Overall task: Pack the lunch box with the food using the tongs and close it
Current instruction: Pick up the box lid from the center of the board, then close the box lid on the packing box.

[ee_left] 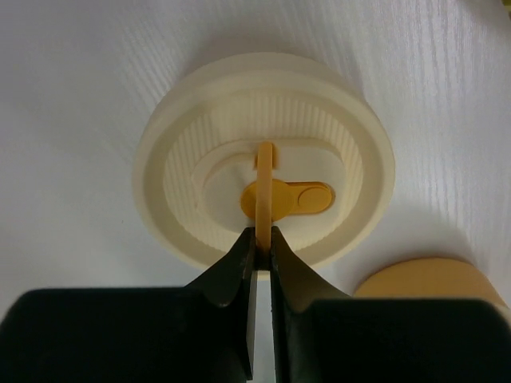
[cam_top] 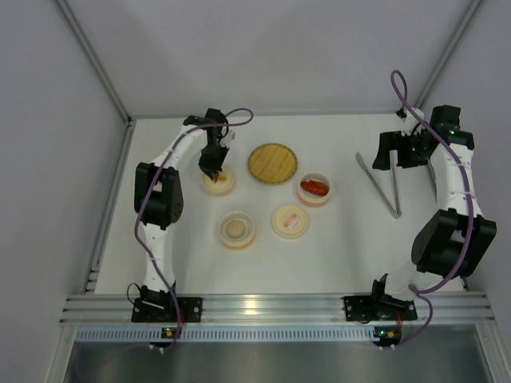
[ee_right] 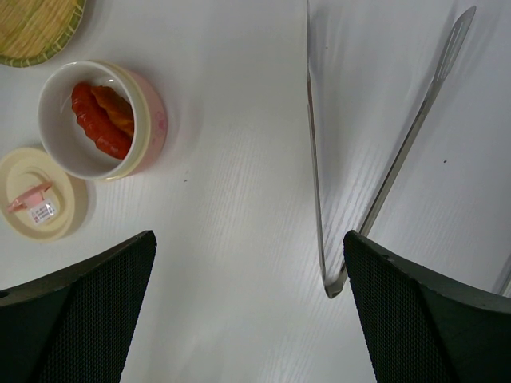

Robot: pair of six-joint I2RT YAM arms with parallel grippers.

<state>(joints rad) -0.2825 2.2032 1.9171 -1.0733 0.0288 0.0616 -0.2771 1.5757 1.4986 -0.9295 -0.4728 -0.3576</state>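
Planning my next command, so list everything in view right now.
orange-tab lid: one, cream, far left
pink-tab lid: one, cream, near middle
sausage bowl: one, pink and cream, right of the plate
sausage pieces: at least two, red, in that bowl
ball bowl: one, pale, near left
ball: one, cream-white, in it
plate: one, woven yellow, far middle
tongs: one, silver, right side
table: one, white, under everything
left gripper: one, black, shut on the orange tab
right gripper: one, black, open over the tongs

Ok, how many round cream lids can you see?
2. The orange-tab lid is far left, its tab pinched by the left gripper; the pink-tab lid lies loose beside the sausage bowl. None looks hidden.
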